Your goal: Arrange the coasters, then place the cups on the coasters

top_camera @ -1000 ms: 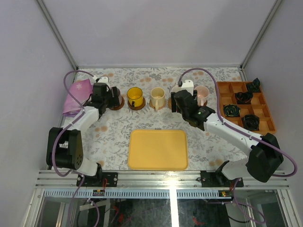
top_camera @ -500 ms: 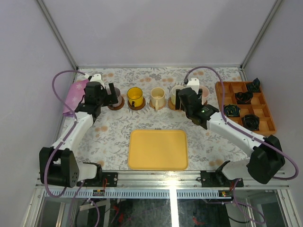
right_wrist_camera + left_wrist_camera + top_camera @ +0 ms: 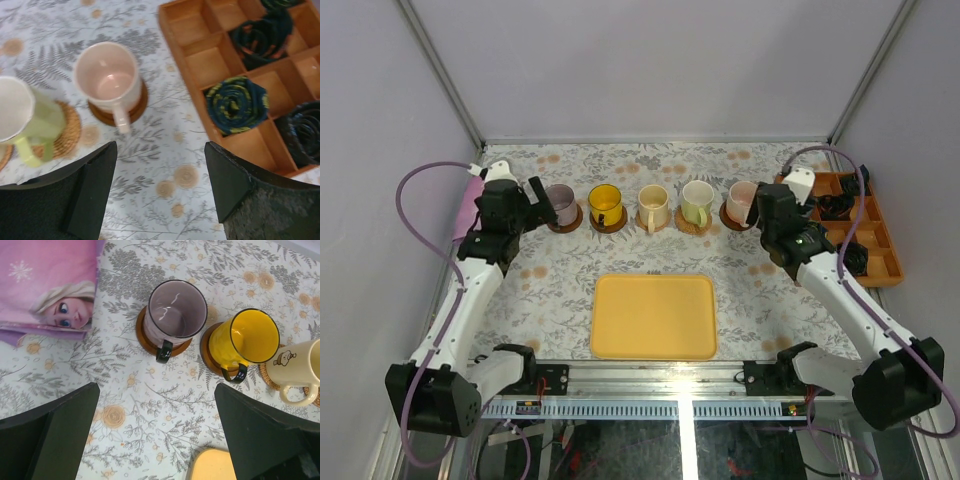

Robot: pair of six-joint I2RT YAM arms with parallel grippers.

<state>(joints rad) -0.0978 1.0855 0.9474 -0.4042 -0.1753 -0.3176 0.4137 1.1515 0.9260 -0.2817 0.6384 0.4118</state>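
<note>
Cups (image 3: 652, 207) on coasters (image 3: 144, 337) — beyond both jaws

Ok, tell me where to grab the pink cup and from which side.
Probably from above: pinch the wall of the pink cup, one jaw inside the rim. It stands upright, mouth open; its handle juts toward the near side, so grip clear of it.

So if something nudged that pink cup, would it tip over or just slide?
Probably slide rather than tip: the pink cup looks squat and wide-mouthed. It sits on a thin brown coaster, so it might drag that along or slip off. It looks hard and glazed, so likely stiff and chippable.
</note>
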